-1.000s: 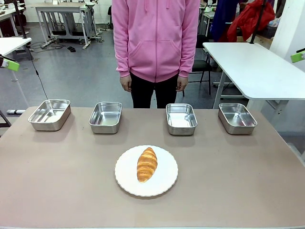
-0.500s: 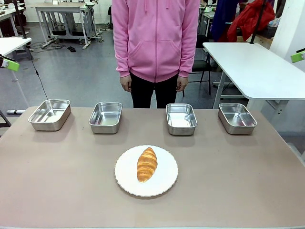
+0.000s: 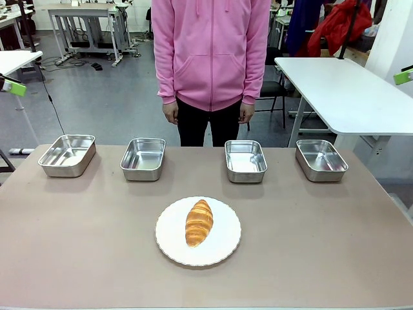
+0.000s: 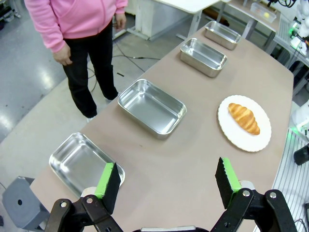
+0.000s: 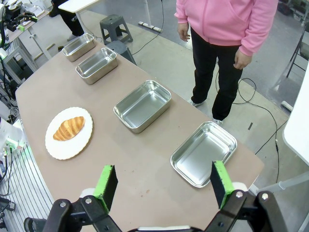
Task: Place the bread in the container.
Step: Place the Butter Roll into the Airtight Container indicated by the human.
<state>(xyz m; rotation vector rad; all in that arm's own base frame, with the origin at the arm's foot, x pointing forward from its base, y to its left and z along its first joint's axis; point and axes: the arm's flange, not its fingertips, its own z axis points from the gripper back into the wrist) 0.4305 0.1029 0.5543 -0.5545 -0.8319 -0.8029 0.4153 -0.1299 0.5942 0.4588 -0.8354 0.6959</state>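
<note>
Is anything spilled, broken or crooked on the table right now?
No, nothing stands out. The croissant lies whole on the white plate. The four steel pans sit upright in a tidy row along the far side of the table. Nothing looks tipped or damaged.

Golden-brown bread (image 3: 199,222) with paler ridge stripes, plain white plate (image 3: 226,250), shiny silver pans (image 3: 142,158), pinkish-tan table (image 3: 77,245), bright pink hoodie (image 3: 211,51).

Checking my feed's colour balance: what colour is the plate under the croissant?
The plate is plain white, clearest in the front view.
</note>
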